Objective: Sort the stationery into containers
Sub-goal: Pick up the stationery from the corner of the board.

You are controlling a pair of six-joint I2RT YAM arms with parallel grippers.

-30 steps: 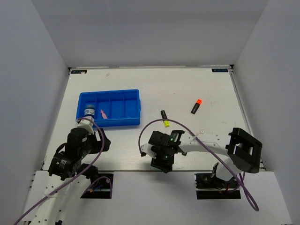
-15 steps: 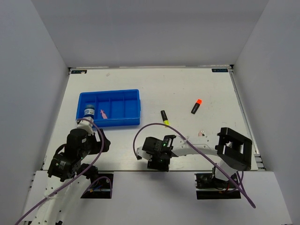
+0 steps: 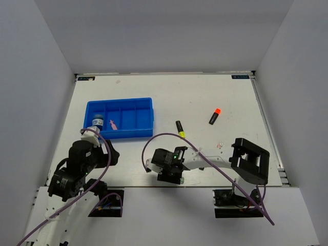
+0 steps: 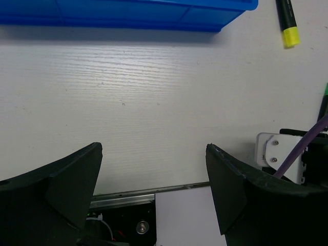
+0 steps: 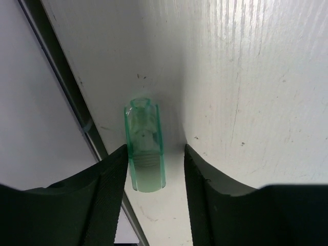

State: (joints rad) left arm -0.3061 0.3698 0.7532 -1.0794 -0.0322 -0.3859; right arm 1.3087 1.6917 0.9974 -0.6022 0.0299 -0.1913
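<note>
The blue divided tray [image 3: 134,119] sits at the left of the table and holds a blue-white cylinder [image 3: 96,123] and a pink stick [image 3: 114,124]. A yellow-capped highlighter [image 3: 180,128] and an orange-capped highlighter [image 3: 214,116] lie on the table. My right gripper [image 3: 166,173] is low at the near table edge. In the right wrist view it [image 5: 155,151] is open and straddles a short translucent green piece [image 5: 145,156] lying on the table. My left gripper [image 4: 154,148] is open and empty in front of the tray [image 4: 128,10].
The metal rail of the near table edge [image 5: 77,102] runs right beside the green piece. A small pale item [image 3: 220,145] lies right of centre. The right arm's elbow [image 3: 249,160] hangs over the table's right front. White walls enclose the table.
My right gripper has moved left and down, and its elbow followed leftward. The left arm has barely shifted.
</note>
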